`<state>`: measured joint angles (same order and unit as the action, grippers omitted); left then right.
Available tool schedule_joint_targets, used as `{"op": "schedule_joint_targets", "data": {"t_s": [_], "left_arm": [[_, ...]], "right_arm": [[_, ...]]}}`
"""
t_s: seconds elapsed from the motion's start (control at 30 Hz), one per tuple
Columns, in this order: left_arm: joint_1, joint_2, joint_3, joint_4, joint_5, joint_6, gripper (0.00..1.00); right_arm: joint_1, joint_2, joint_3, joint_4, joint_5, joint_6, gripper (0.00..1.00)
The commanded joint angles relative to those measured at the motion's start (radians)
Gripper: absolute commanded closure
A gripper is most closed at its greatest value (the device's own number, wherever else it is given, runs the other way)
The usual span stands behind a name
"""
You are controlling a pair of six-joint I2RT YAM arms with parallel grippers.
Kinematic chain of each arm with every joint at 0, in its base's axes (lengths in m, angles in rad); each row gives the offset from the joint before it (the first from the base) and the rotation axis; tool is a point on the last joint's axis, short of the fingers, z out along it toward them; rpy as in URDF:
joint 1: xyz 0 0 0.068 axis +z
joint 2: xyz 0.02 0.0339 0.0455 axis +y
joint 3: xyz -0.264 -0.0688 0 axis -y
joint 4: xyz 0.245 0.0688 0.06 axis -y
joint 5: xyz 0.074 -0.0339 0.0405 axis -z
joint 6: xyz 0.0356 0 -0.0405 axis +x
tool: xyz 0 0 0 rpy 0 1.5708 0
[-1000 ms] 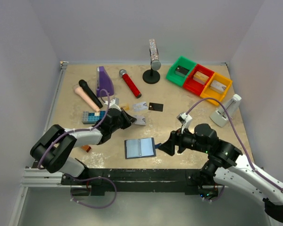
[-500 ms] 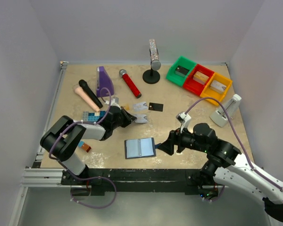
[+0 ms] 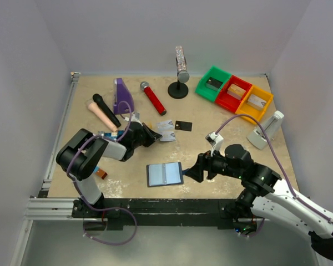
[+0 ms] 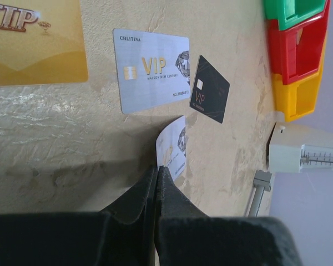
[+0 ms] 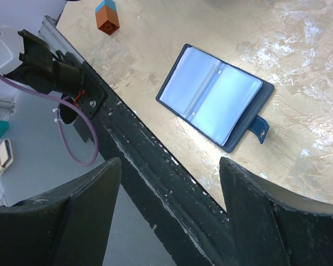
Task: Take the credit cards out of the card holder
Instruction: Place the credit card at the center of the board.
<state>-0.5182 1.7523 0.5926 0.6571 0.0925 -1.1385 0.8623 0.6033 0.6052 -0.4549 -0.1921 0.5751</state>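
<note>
The card holder (image 3: 165,173) lies open near the table's front edge, its blue-grey pockets facing up, also in the right wrist view (image 5: 213,102). My right gripper (image 3: 190,173) hangs open just right of it, over the table, jaws wide and empty (image 5: 169,166). My left gripper (image 3: 151,134) is shut on a silvery-white credit card (image 4: 172,147), pinched at one end and held nearly flat at the table top. Beyond it lie a silver card (image 4: 152,69), a black card (image 4: 210,97) and an orange-gold card (image 4: 33,44).
A studded blue block (image 3: 106,134) sits by the left arm, a small orange block (image 3: 101,173) near the front left. Two microphones (image 3: 153,97), a purple object (image 3: 122,95) and a stand (image 3: 179,75) are at the back. Green, red and yellow bins (image 3: 233,93) are at back right.
My left arm has carried the pinched card a little farther back toward the laid-out cards, its elbow swinging right. The right gripper has barely moved, still open.
</note>
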Motion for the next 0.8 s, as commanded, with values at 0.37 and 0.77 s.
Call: {"op": "schedule_joint_targets", "data": {"t_s": [0.37,0.77], "left_arm": [[0.049,0.05,0.032,0.059,0.076,-0.014,0.81],[0.092,-0.011,0.01,0.007,0.09,0.025,0.75]], "right_arm": [[-0.005,0.0,0.007,0.015,0.042,-0.024,0.24],[-0.005,0.0,0.001,0.013,0.043,-0.023,0.23]]}}
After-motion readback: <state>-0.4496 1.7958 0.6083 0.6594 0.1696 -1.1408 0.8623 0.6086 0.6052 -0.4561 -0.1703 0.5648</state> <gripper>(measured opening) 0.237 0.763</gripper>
